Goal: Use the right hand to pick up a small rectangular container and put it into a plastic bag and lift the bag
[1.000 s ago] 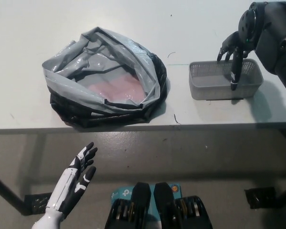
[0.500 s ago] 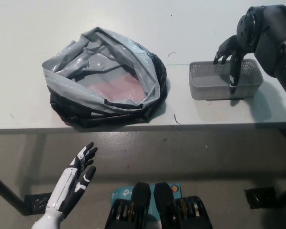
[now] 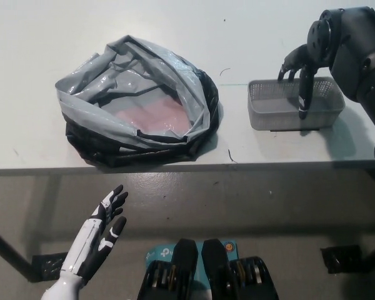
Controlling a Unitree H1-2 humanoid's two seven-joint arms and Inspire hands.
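Note:
A small grey rectangular mesh container [image 3: 295, 104] stands on the white table [image 3: 31, 37] at the right. My black right hand [image 3: 300, 75] hangs over it with its fingers apart and pointing down; one finger reaches over the container's near rim and others curl over its far rim. Nothing is held. A grey and black plastic bag [image 3: 137, 112] lies open at the table's left middle, showing a pinkish patch inside. My white left hand [image 3: 100, 234] rests open below the table's front edge at the lower left.
The table's front edge [image 3: 175, 167] runs across the middle of the picture, with grey floor below. A bare stretch of table [image 3: 234, 119] lies between bag and container.
My right hand has shifted slightly to the left and away over the container, its fingers moving towards the far rim. The bag, the container and the left hand have stayed put.

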